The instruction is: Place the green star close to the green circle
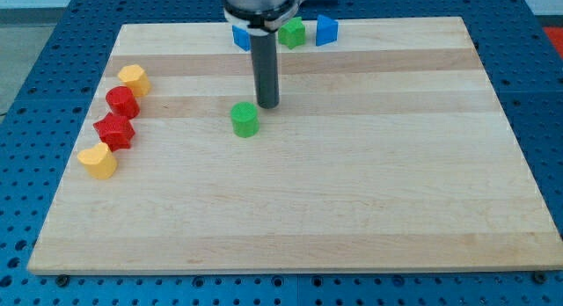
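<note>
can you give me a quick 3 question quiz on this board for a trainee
1. True or false: my tip touches the green star.
2. Which block is nearest my tip? A) green circle B) red star C) yellow heart
3. Fill in: the green star sits at the view's top between two ____ blocks.

Key: 1 false, the tip is well below it, just above-right of the circle. 2 A. 3 blue.

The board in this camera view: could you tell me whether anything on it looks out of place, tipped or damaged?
Nothing stands out. My tip sits just above-right of the green circle; the green star is at the view's top between two blue blocks. All blocks rest flat on the board.
</note>
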Robot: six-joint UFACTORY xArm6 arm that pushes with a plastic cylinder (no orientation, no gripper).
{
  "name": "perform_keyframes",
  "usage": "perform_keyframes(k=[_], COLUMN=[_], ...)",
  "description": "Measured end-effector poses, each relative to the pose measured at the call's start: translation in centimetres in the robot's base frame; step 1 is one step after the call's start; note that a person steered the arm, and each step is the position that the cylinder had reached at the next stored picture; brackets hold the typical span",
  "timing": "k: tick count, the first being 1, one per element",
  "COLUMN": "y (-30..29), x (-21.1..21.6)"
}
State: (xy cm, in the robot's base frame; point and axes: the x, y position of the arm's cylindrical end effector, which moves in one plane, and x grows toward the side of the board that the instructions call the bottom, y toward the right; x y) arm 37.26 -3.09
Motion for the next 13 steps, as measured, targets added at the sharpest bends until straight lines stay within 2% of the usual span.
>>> perform_keyframes(k=[1, 2, 3, 4, 5, 6, 7, 9, 11, 12, 13], y=[4.3, 12.3, 17.1, 18.2, 16.4, 14.1, 8.6, 1.8, 0.5, 2.1, 4.7], x=[-0.6, -2.8, -9.3, -16.1, -18.0, -18.0, -17.9, -16.8, -9.1, -6.1, -6.3])
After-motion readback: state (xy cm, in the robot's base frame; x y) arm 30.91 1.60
